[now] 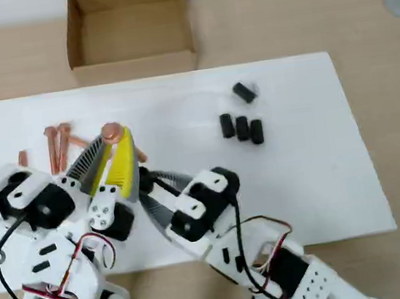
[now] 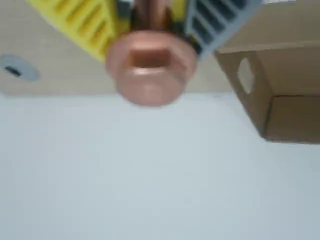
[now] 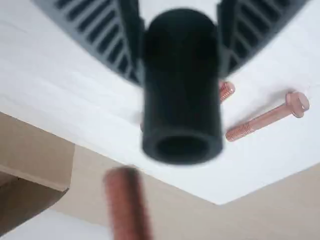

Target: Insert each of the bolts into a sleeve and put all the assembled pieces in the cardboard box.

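My left gripper (image 1: 112, 140), with one yellow and one grey finger, is shut on a copper bolt (image 1: 111, 131) and holds it above the white sheet (image 1: 307, 179). In the left wrist view the bolt's head (image 2: 150, 65) faces the camera. My right gripper (image 3: 180, 65) is shut on a black sleeve (image 3: 181, 95) with its open end facing out. The held bolt's shank (image 3: 127, 205) lies just off the sleeve's mouth, outside it. In the high view the right gripper (image 1: 148, 188) sits close under the left one. The cardboard box (image 1: 129, 30) stands open at the back.
Several loose bolts (image 1: 58, 144) lie on the sheet left of the grippers; two show as bolts (image 3: 267, 117) in the right wrist view. Three black sleeves (image 1: 241, 128) sit side by side to the right, another sleeve (image 1: 244, 92) behind them. The box's side (image 2: 280, 100) is well behind the left gripper.
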Controlling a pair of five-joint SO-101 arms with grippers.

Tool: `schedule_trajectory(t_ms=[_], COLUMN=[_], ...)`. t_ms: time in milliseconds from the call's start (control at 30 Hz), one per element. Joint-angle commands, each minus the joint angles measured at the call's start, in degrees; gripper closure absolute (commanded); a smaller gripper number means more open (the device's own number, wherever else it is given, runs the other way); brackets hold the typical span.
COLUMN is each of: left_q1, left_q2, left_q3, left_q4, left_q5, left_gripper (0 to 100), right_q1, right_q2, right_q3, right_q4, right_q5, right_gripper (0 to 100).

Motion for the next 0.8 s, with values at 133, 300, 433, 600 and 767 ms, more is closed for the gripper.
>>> schedule_trajectory(t_ms=[133,300,433,600,767], left_q1=[0.35,0.62,0.44,0.62,0.70], left_q2=[-0.13,-0.13,-0.13,-0.13,-0.04], left_q3=[-1.05,-0.97,-1.49,-5.98,-9.49], left_q4=[1.93,1.93,1.93,5.54,10.37], left_q5=[-4.84,-5.01,-5.01,-5.10,-5.10], left_gripper=[99,99,99,99,99], right_q1=[-0.66,-0.66,-0.66,-0.66,-0.66], right_q2=[-5.14,-5.14,-5.14,-5.05,-5.05], right_q3=[-0.13,-0.13,-0.13,-0.13,-0.13], right_q4=[-1.49,-1.49,-1.49,-1.32,-1.41], right_q5=[-0.18,-0.18,-0.18,-0.18,-0.18], right_gripper=[98.9,98.9,98.9,98.9,98.9])
